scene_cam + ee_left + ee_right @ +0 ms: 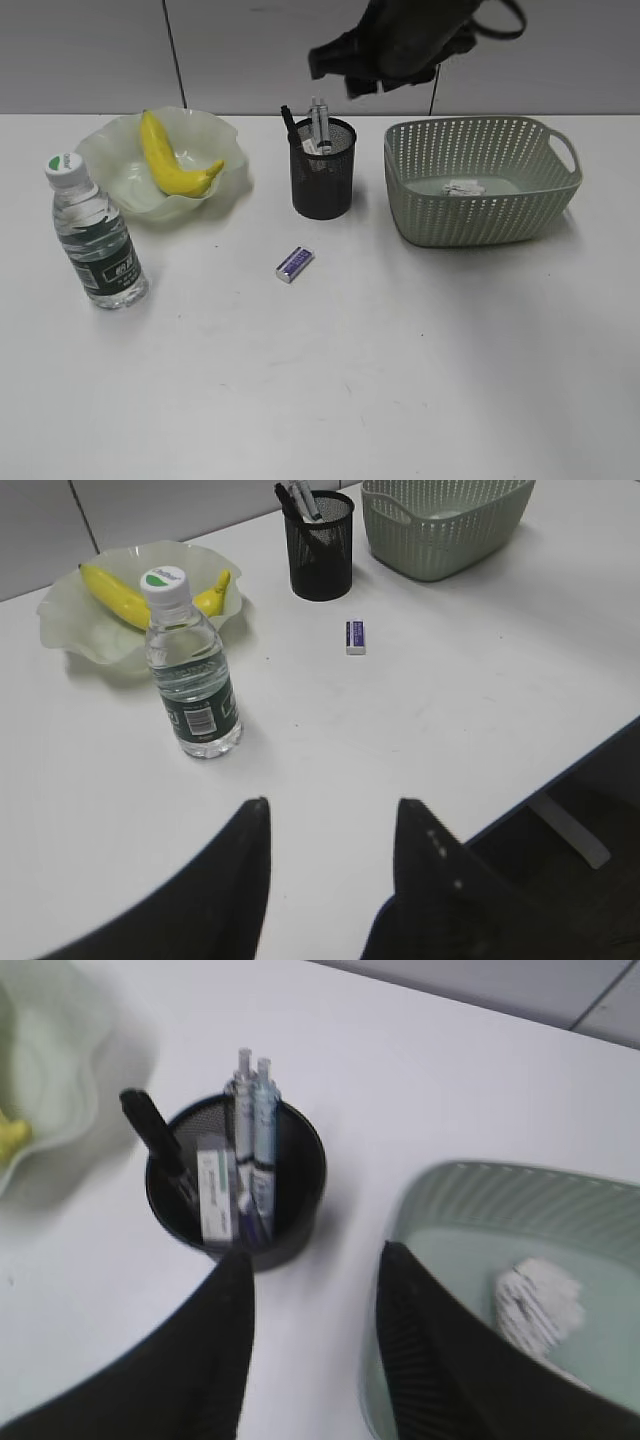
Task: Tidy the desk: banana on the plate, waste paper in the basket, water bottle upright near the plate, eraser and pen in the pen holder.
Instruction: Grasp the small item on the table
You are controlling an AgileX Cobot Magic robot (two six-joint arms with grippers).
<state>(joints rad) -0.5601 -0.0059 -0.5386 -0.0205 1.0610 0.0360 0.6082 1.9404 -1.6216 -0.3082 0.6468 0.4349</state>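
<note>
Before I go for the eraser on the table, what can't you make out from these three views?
- Right gripper: finger bases cut off by the right wrist view's bottom edge; in the exterior view it is a dark blur at the top edge.
- Holder contents: mesh wall hides the lower ends of the pens.
- Paper: mostly hidden behind the basket wall in the exterior view.
- Eraser print: too small.

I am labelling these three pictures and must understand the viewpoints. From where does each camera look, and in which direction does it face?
Exterior view: in front of the desk, slanting down at the pen holder, basket and water bottle; a dark arm hangs at the top.
Left wrist view: low over the near desk edge, facing the water bottle; open left hand below.
Right wrist view: above, looking down into the pen holder and basket; open right hand below.
Shared: all three show the pen holder; exterior and left wrist views show the eraser lying on the desk.
</note>
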